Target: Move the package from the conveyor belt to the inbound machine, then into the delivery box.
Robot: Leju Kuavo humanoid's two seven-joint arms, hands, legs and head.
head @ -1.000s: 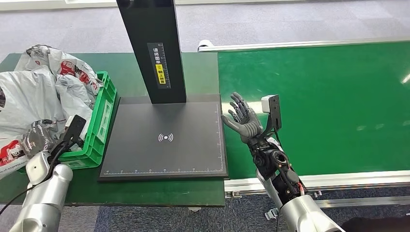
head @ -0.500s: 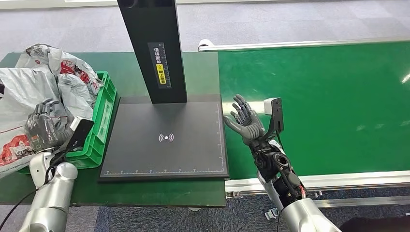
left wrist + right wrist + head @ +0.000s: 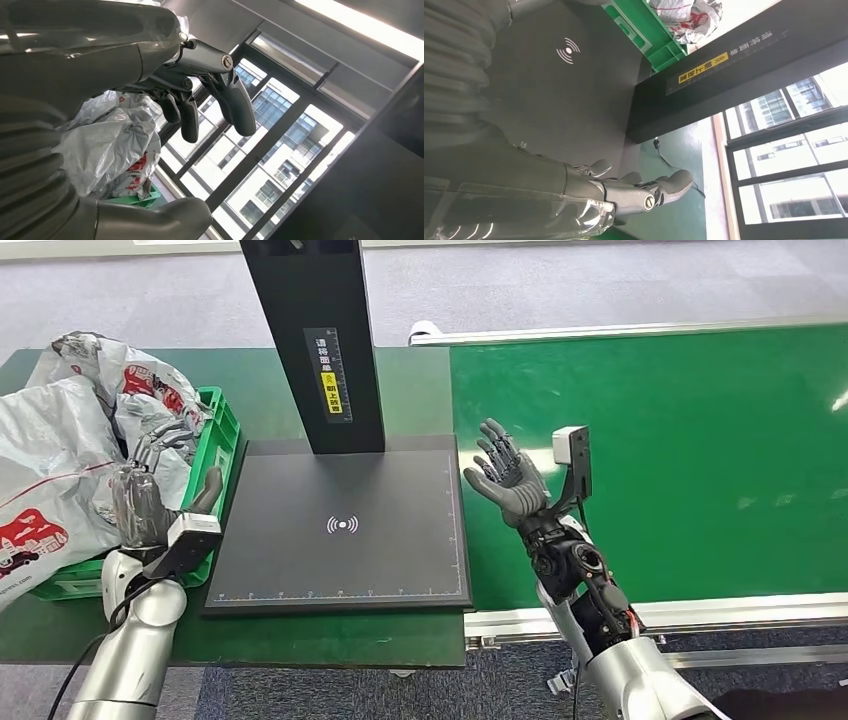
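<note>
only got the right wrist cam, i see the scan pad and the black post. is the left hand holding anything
Observer: No. The left hand is empty, fingers apart, raised beside the green crate.
Operator: where are the packages
Observer: Grey bags are piled in and over that crate, left of the scan pad.
Operator: anything on the belt
Observer: The visible stretch of belt is bare. The right hand hovers open at its edge, next to the pad.
</note>
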